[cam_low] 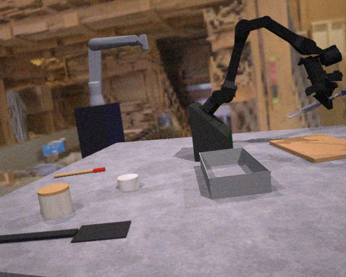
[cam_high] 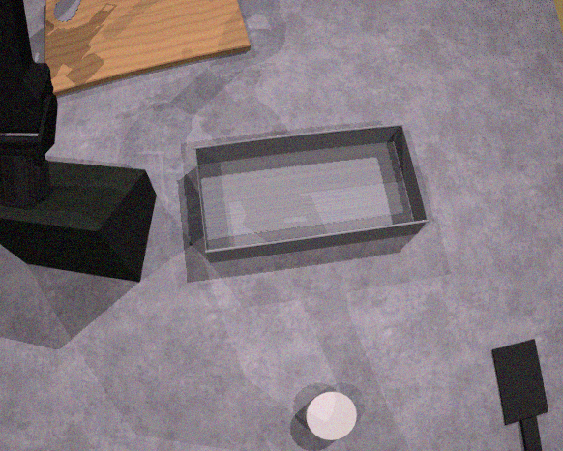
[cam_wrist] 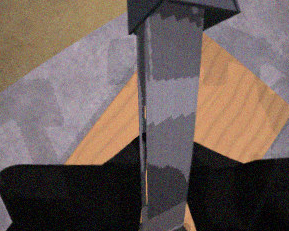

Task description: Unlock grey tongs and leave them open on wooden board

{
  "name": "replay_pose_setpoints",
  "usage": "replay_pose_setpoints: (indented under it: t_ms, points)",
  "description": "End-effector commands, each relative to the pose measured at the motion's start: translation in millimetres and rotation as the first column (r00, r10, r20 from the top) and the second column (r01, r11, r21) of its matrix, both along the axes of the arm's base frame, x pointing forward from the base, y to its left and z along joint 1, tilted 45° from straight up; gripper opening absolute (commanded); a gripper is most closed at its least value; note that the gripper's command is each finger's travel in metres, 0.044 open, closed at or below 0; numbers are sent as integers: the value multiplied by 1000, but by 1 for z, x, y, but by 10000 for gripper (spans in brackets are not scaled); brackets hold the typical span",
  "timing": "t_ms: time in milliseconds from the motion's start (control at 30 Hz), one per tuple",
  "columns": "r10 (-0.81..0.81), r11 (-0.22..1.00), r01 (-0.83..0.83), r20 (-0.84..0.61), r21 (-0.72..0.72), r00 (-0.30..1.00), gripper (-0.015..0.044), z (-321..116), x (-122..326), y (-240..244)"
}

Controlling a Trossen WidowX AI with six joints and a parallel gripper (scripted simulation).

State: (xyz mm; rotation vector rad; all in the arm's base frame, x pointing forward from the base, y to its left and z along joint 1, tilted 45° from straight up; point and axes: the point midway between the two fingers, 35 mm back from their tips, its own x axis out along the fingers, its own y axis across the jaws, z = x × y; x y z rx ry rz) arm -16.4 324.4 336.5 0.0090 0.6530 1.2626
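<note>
In the top view the gripper is cut off beyond the upper left edge. In the exterior view, at the upper right, the gripper (cam_low: 324, 99) is seen clenched on the grey tongs (cam_low: 308, 107), held above the wooden board (cam_low: 316, 147), their long axis tilted, lower end toward the left.

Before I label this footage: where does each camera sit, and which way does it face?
Top: overhead, looking down on the tin; arm base visible.
Exterior: beside the table, facing across it; whole arm, hand shut on the tongs.
Wrist: on the hand, looking down along the tongs; dark fingers show.
All three show the wooden board.
</note>
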Motion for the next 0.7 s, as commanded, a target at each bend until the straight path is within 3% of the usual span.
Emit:
replay_pose_setpoints:
  t_ms: [0, 667]
  points:
    - [-33, 995, 29, 50, 97, 998, -150, 6, -2, -2]
    - [-239, 893, 187, 78, 409, 968, -150, 8, -9, -29]
